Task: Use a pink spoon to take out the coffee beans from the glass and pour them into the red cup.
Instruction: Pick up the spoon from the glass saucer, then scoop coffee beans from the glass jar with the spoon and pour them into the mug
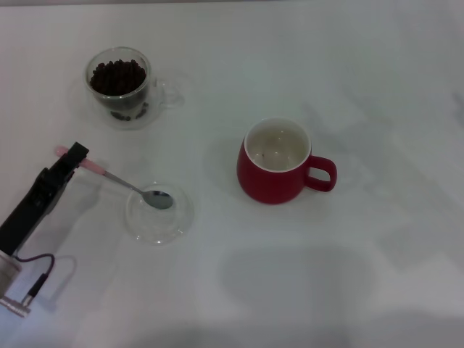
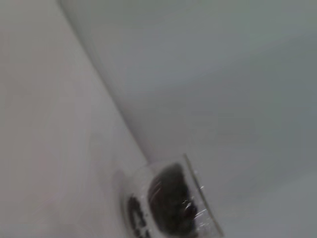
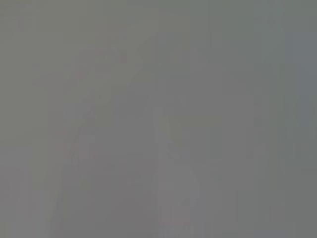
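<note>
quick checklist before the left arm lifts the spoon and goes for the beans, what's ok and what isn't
1. Left gripper is at the pink spoon's handle end: ok. Whether its fingers have closed on the handle: cannot tell.
2. Spoon bowl is resting in the shallow glass dish and carries no beans: ok.
3. Glass stands upright, with coffee beans filling its inner cup, beyond the gripper: ok.
4. Red cup is upright with its mouth open to the top and its handle turned away from the spoon: ok.
5. White table between dish, glass and cup shows nothing in the way: ok.
6. Right arm's position: cannot tell, as it is out of the head view and its wrist view shows nothing distinct.
</note>
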Controlling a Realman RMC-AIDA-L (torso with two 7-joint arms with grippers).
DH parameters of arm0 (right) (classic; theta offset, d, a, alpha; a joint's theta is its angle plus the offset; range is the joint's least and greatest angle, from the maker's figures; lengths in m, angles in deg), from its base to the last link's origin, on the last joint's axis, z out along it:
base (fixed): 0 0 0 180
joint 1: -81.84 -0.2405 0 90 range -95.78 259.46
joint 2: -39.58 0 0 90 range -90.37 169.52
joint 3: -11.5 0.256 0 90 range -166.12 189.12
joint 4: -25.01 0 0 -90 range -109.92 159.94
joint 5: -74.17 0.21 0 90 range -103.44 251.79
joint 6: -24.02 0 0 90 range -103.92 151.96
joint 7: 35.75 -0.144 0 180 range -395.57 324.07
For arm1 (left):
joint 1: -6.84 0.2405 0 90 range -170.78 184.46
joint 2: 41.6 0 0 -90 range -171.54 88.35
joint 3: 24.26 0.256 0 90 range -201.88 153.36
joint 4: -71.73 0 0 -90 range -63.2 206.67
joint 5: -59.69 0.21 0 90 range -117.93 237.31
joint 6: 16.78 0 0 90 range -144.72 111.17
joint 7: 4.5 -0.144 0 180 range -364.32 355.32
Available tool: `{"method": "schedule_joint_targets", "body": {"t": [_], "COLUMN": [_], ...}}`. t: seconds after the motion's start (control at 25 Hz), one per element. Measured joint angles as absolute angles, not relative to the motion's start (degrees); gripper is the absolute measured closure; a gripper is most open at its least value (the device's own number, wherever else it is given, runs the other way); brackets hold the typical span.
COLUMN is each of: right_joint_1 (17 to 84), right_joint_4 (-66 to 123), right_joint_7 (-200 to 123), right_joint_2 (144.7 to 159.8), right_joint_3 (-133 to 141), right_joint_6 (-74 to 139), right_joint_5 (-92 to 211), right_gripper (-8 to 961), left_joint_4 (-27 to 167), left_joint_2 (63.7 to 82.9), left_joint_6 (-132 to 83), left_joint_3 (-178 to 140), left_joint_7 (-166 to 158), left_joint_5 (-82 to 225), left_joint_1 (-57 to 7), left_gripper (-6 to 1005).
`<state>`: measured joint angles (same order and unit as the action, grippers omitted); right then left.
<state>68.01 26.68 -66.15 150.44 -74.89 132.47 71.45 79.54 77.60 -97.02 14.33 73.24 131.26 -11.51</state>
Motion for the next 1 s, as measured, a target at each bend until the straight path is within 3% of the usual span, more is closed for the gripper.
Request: {"method": "schedule_joint_targets", "body": {"t": [0.64,1.0], "right_joint_1": [67.8,68.3], "right_joint_4": [26.7,26.7], "right_joint_7": [-62.4,-61.6], "right_joint_2": [152.2,153.1], "right_joint_3": [-75.0,-75.2], "right_joint_6": [132.6,132.6], "right_joint_5": [71.1,71.1], "right_gripper": [213,213], "left_joint_4": [59.7,47.3], "left_joint_2": [76.33,72.02], "left_joint_6": [-105.0,-105.2], "left_joint_3": [20.8,21.6], "left_joint_7": [80.5,90.5], "left_joint_5": [131.5,131.9], "left_joint_1": [-9.2,-10.3], "left_gripper": [864,865]}}
